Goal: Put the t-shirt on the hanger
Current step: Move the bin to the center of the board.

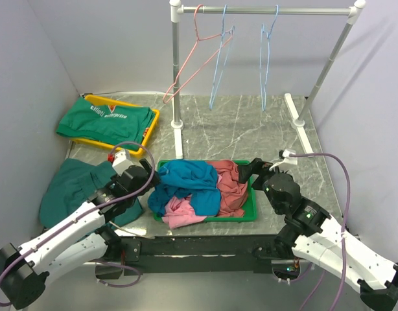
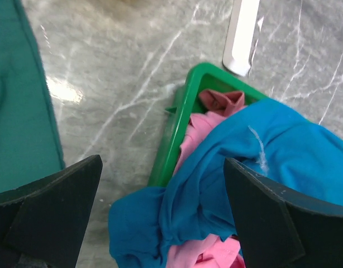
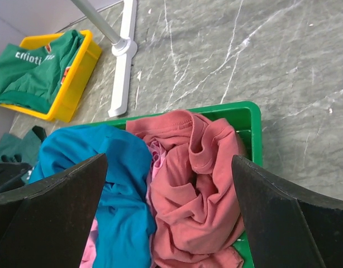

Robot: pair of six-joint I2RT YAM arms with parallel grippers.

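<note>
- Grey, white-veined marble table (image 1: 251,129) carried the green tray (image 1: 252,210), with plain pale walls closing in behind and to either side of the tray.
- White pipe rack (image 1: 264,10) stood behind the tray, one foot just beyond its far rim.
- Dark teal cloth (image 1: 72,181) lay flat well left of the tray, partly under the left arm.
- Yellow tray (image 1: 151,133), behind and left of the green tray, held a folded green cloth with white lettering (image 1: 105,120).
- Teal-blue t-shirt (image 1: 186,178) sat crumpled in the green tray's left half, soft folds spilling over its left rim.
- Dusty red garment (image 1: 231,188) was bunched in the tray's right half, pressed against the t-shirt.
- Pink garment (image 1: 183,210) poked out under the t-shirt at the tray's near edge.
- Left gripper (image 2: 163,184) hung over the tray's left rim, fingers spread wide, gripping nothing.
- Right gripper (image 3: 169,167) hung over the tray's right end, likewise spread and empty.
- Pink hanger (image 1: 199,67), light blue hanger (image 1: 220,58) and second light blue hanger (image 1: 264,65), all thin wire, hung from the rail high behind the tray.
</note>
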